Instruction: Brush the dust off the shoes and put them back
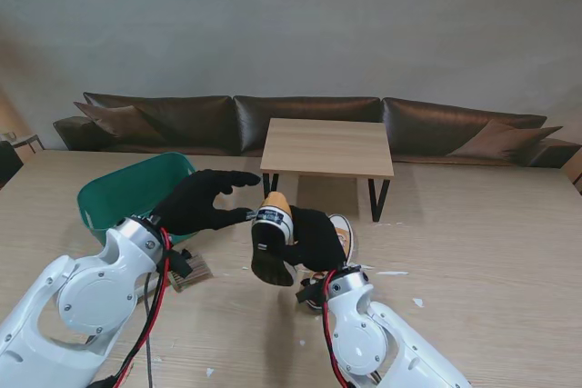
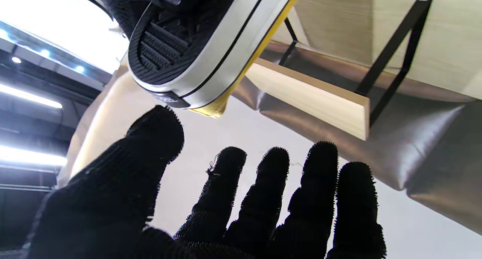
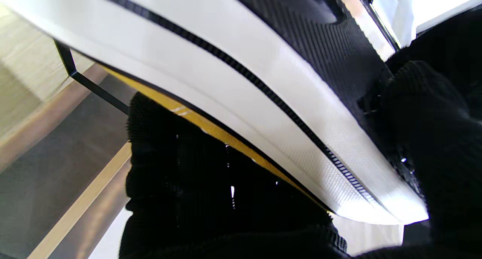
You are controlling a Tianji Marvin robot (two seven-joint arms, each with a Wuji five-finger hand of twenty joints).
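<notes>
- Shoe [image 1: 272, 243] is held off the table [image 1: 491, 252] near the middle of the scene, tilted so its black ribbed sole faces the near side; a white rubber sidewall with a thin black stripe and a yellow upper are seen.
- A second shoe [image 1: 343, 232], white-toed, is partly seen on the table just right of the held one, mostly hidden by the right hand.
- The right hand [image 1: 316, 239], in a black glove, is wrapped around the held shoe, with fingers [image 3: 226, 183] on the yellow upper and the thumb pressed on the sole.
- The left hand [image 1: 202, 202], also gloved in black, is held spread with nothing in it, just left of the shoe's heel; contact cannot be told.
- A green bin [image 1: 123, 190] lies far left, and a brush-like item [image 1: 189, 270] is partly seen under the left wrist.
</notes>
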